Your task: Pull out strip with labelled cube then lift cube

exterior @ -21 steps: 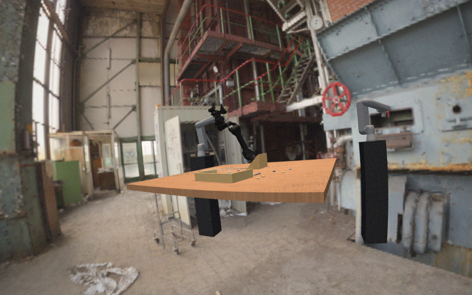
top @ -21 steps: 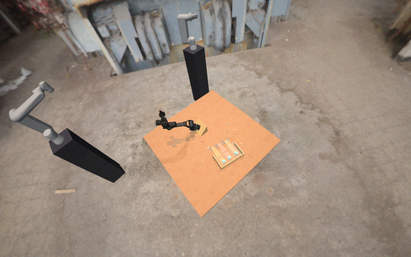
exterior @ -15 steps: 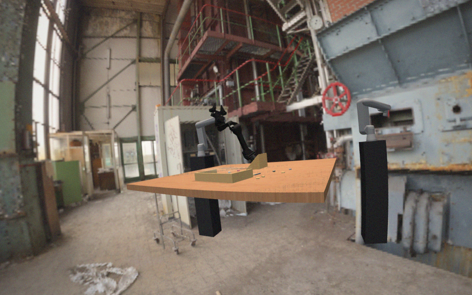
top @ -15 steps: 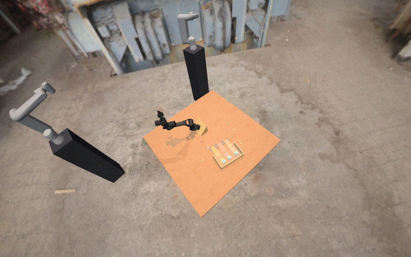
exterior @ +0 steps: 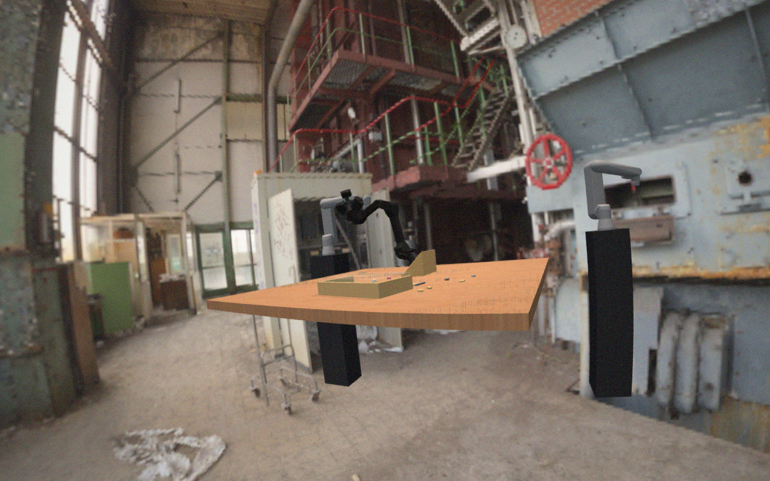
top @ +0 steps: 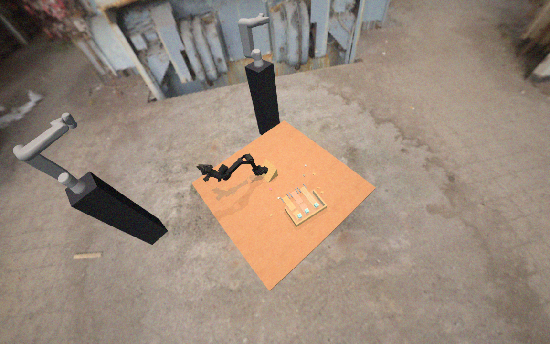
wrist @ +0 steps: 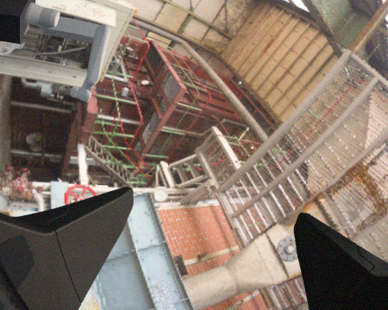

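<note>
A shallow tray (top: 311, 217) (exterior: 349, 290) stands on the table. In the top view three strips lie side by side, running into it: a yellowish left strip (top: 289, 203), a pinkish middle strip (top: 298, 198) and a tan right strip (top: 310, 195). The left and middle strips seem to have a break; the right one looks continuous, though small. Light-cyan cubes sit at their tray ends: left cube (top: 299, 215), middle cube (top: 306, 210), right cube (top: 315, 205). Their labels are too small to read. My gripper (top: 198, 166) (wrist: 216, 212) is open and empty, raised far from the tray and facing away from it.
The wedge-shaped arm mount (top: 270, 172) (exterior: 426, 263) stands behind the tray. Small scraps lie around on the table (top: 270, 265) (exterior: 483, 298), including a pink bit (top: 270, 188). Two black pedestals (top: 116, 209) (top: 262, 98) with grey arms stand beyond the table edges.
</note>
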Motion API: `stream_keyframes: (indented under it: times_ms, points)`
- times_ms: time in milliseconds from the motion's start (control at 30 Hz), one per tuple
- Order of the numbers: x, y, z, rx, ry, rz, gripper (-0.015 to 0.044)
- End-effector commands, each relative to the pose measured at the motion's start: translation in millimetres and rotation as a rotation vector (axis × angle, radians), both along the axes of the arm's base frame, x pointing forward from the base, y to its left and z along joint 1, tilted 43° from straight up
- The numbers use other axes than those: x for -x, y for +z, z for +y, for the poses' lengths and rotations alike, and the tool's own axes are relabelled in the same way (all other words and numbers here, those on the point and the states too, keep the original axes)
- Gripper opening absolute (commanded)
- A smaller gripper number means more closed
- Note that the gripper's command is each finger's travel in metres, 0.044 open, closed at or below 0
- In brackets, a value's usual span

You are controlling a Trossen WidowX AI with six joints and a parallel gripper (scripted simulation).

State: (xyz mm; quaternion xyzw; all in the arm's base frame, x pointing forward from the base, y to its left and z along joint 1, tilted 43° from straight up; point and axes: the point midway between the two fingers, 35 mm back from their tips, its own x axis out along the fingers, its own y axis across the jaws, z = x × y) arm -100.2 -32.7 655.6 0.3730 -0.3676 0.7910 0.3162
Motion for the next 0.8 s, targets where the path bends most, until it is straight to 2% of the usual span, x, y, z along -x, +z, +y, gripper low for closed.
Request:
stream_keyframes:
  times_ms: [0, 167, 333, 600, 767]
  points:
    - [5, -11, -53, -0.062, 0.227, -0.036, 0.04]
    - [-10, -32, -124, -0.144, 0.549, -0.088, 0.04]
    - [-48, -59, -185, -0.223, 0.858, -0.147, 0.04]
    - [-141, -112, -250, -0.35, 1.319, -0.258, 0.04]
    - [-212, -157, -267, -0.523, 1.515, -0.331, 0.04]
